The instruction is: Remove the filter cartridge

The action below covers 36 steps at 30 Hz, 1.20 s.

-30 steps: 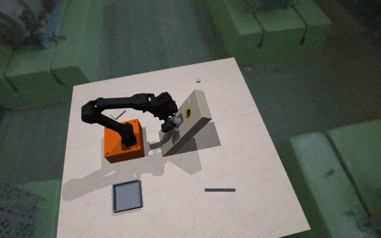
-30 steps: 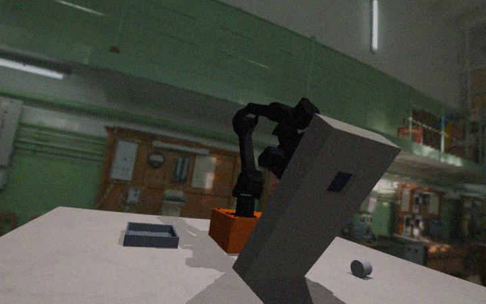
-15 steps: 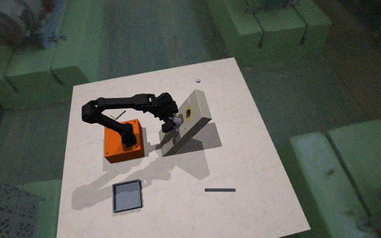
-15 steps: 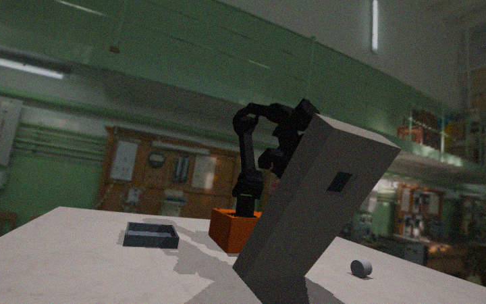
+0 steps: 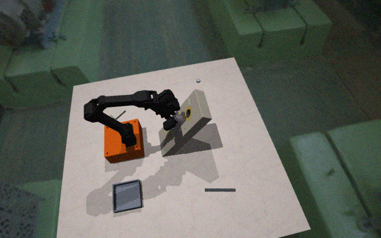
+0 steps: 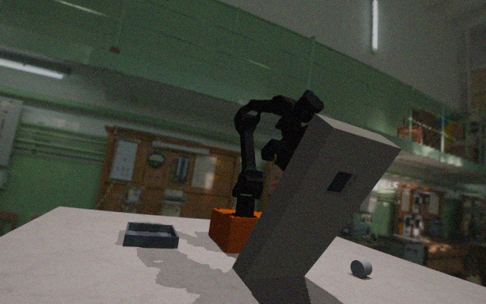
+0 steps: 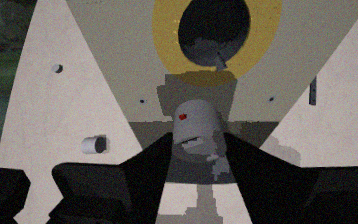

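Gripping the grey cartridge [image 5: 178, 118] [image 7: 196, 122], the end effector [image 5: 176, 120] [image 7: 197, 136] stands about half open

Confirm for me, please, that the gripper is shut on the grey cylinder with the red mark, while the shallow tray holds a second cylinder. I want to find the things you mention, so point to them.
The tray [image 5: 141, 193] [image 6: 150, 242] holds no cylinder: the top view shows nothing lying in it. The gripper [image 7: 197, 136] is indeed shut on the grey cylinder with the red mark [image 7: 197, 117].

The tray [image 5: 141, 193] [image 6: 150, 241] and the panel [image 5: 199, 102] [image 6: 312, 211] [image 7: 110, 60] stand on the table [image 5: 254, 177] [image 6: 67, 264] [image 7: 30, 120] (well apart), the base [image 5: 109, 145] [image 6: 222, 232] near the panel.
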Tool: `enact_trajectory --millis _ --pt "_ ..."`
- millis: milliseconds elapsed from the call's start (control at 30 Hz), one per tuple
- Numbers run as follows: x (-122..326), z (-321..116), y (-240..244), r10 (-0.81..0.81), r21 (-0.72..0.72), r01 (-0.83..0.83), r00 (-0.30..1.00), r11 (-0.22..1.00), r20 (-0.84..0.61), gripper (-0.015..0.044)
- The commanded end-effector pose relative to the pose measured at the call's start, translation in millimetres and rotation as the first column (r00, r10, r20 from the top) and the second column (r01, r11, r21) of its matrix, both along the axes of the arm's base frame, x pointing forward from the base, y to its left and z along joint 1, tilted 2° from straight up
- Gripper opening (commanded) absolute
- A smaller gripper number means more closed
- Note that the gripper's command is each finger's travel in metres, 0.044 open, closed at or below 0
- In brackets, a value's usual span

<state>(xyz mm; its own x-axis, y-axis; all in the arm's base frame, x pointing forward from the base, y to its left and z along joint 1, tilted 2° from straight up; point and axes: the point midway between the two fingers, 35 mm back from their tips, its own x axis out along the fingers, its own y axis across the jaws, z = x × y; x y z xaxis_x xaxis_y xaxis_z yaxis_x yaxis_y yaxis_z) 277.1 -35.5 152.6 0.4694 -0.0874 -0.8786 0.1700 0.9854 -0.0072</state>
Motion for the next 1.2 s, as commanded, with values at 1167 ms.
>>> enact_trajectory --millis 1167 --pt "-36.5 73.1 -54.9 0.003 -0.004 -0.003 1.000 1.000 -0.005 0.0000"
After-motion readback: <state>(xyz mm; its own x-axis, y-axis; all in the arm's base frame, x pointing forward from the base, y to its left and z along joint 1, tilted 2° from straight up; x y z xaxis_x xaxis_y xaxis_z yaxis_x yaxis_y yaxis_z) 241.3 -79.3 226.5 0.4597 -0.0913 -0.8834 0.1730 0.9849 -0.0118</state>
